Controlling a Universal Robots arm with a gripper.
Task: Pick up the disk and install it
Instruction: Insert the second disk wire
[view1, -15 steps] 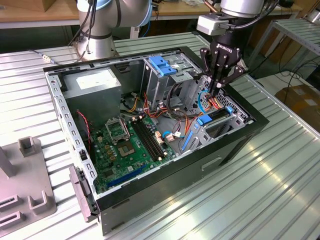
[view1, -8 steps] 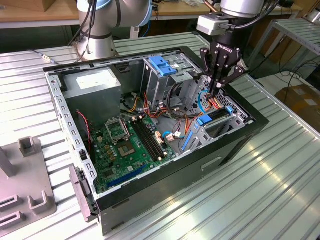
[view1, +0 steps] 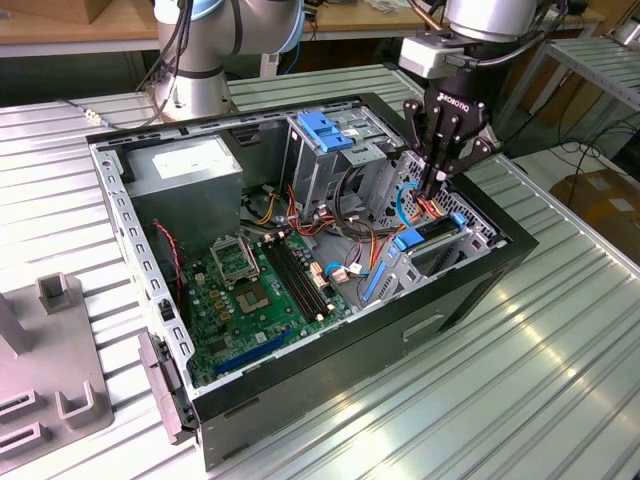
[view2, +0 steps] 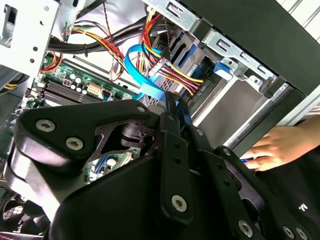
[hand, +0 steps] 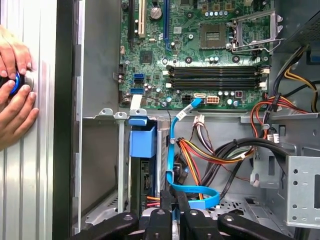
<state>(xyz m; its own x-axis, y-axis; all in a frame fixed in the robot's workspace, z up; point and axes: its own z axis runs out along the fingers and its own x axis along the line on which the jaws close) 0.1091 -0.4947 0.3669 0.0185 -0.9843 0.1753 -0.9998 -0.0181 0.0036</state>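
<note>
Below the tool (view1: 432, 188), inside the case (view1: 480, 290), the disk (hand: 142, 145) stands on edge in its bay, just beside the fingertips. Tool fingers sit pinched together, apparently holding something thin. Pressing lower could jam the disk crooked, or snag the blue cable (hand: 172, 150) alongside.

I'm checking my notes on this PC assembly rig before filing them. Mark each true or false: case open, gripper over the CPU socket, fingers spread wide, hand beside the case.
1. The computer case lies open with its motherboard exposed. True.
2. The gripper hangs over the CPU socket. False: it is at the drive bay, on the exterior view's right.
3. Its fingers are spread wide. False: they are shut together.
4. A person's hand rests outside the case. True.
</note>
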